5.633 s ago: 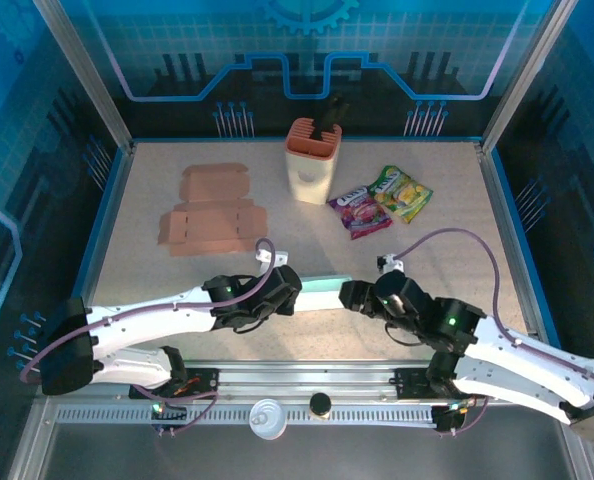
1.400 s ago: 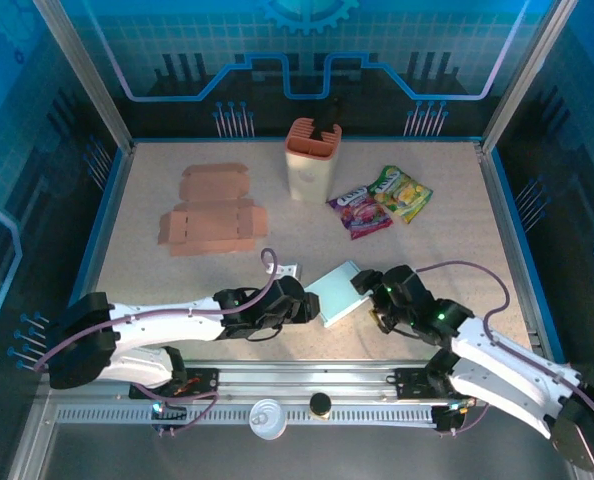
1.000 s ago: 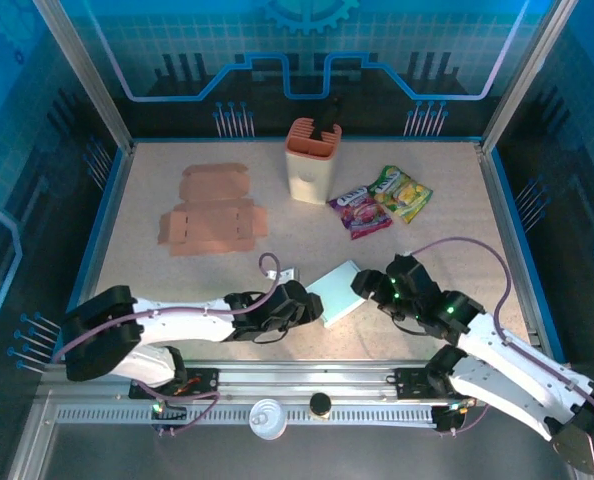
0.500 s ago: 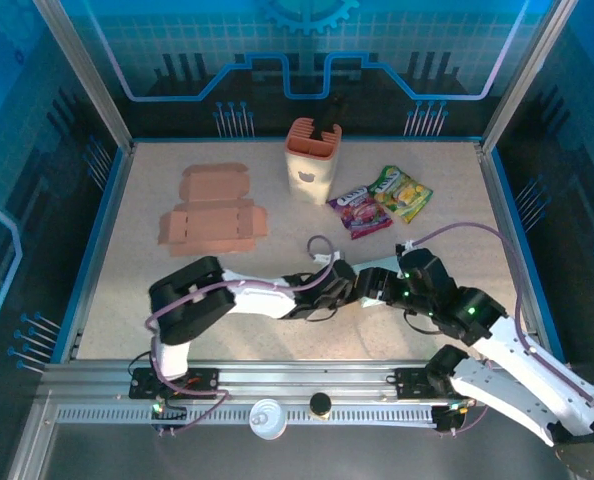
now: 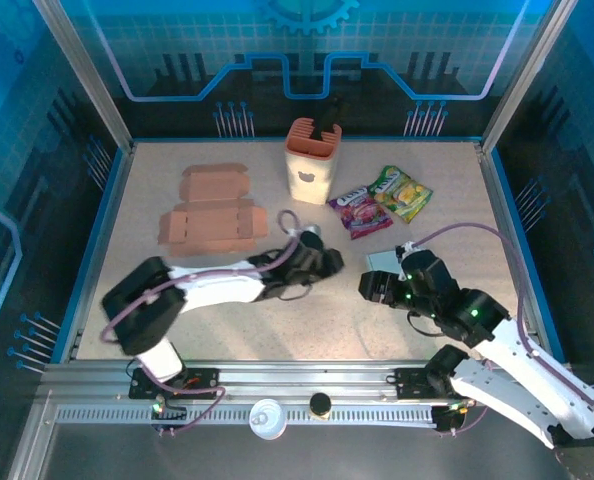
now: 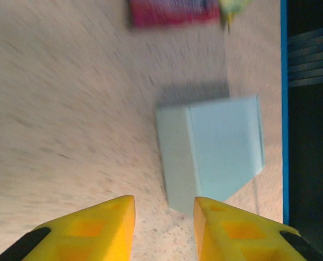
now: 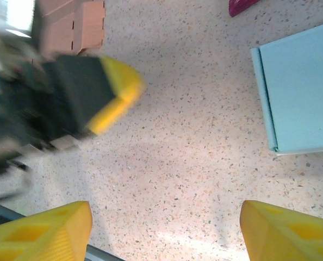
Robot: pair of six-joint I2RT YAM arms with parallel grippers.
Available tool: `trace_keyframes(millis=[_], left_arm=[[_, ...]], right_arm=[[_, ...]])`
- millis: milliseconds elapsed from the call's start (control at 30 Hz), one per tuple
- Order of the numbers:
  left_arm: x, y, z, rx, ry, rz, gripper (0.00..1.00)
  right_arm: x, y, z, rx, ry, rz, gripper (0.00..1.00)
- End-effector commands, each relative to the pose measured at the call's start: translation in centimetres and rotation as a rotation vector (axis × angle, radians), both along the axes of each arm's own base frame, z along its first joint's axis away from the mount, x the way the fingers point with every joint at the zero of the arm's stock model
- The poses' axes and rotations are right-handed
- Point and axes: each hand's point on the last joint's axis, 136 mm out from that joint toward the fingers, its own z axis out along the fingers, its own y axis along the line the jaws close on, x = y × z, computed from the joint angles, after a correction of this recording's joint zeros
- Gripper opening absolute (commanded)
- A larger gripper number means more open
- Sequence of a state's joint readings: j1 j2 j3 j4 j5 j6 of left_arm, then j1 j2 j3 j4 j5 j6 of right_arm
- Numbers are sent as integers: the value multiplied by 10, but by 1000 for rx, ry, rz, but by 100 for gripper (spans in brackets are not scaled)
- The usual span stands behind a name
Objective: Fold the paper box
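Lying closed, right of centre on tabletop [image 5: 277, 330], pale blue paper box [image 6: 210, 152] unheld, folding seemingly finished; left gripper [image 6: 162, 209] and right gripper [image 7: 166, 215] open, empty, clear of it.

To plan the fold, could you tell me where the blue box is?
The blue box lies right of centre in the top view, below the snack packets.

A cream-and-orange utensil holder [image 5: 310, 170] stands upright near the back of the speckled bench [image 5: 447, 170], with a dark handle [image 5: 331, 110] poking from its top. Just right of it lie two snack packets, edges meeting: a purple packet [image 5: 358, 212] and a green-yellow packet [image 5: 401, 193]. On the front rail sit a white round lid [image 5: 265, 418] and a black cap [image 5: 320, 404].
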State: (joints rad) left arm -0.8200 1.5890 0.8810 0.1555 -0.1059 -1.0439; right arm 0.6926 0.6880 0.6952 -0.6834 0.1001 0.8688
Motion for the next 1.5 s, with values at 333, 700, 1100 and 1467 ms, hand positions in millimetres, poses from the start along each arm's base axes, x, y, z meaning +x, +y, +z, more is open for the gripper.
trace_keyframes(millis=[333, 700, 1100, 1467], left_arm=[[63, 272, -42, 209, 206, 420, 31], [63, 277, -110, 129, 346, 463, 25], [-25, 215, -122, -49, 269, 597, 9], [-64, 110, -90, -212, 138, 548, 1]], right_arm=[[0, 30, -8, 47, 21, 121, 70], [-2, 52, -13, 40, 25, 154, 69], [0, 80, -21, 147, 21, 87, 70], [26, 106, -56, 337, 91, -121, 71]])
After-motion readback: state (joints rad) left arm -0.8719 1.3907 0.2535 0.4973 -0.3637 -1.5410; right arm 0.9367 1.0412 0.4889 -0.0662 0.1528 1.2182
